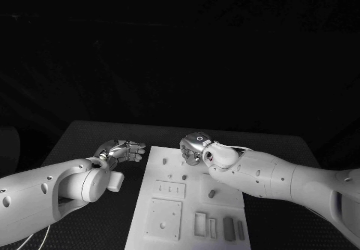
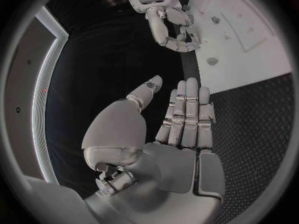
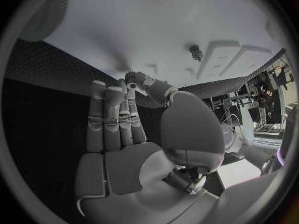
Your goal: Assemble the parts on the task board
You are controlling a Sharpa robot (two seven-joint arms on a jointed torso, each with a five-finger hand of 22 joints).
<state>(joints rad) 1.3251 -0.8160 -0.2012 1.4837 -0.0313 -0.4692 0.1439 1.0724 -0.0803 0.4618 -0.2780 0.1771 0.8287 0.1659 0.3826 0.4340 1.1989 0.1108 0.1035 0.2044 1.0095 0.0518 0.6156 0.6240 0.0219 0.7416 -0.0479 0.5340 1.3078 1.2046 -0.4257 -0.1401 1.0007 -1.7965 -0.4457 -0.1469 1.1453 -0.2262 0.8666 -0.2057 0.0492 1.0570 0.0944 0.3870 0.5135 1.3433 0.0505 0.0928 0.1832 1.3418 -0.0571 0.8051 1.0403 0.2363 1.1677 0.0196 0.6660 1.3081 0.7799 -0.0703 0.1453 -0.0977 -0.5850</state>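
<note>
White task board (image 1: pixel 169 208) lies mid-table. My left hand (image 2: pixel 181 119) sits off its far left corner, fingers straight, empty; my right hand (image 3: pixel 124 119) hovers over the far edge, holding a small part. The right wrist view shows a small part (image 3: pixel 196 51) standing in the board.

1. The right arm (image 1: pixel 278 179) covers the right edge of the task board (image 1: pixel 169 208), whose near edge is cut off by the head view's bottom.
2. Small grey parts (image 1: pixel 229 228) in the board's near-right recesses are too small to identify.
3. The right hand (image 1: pixel 196 147) hides its fingertips behind its own wrist.
</note>
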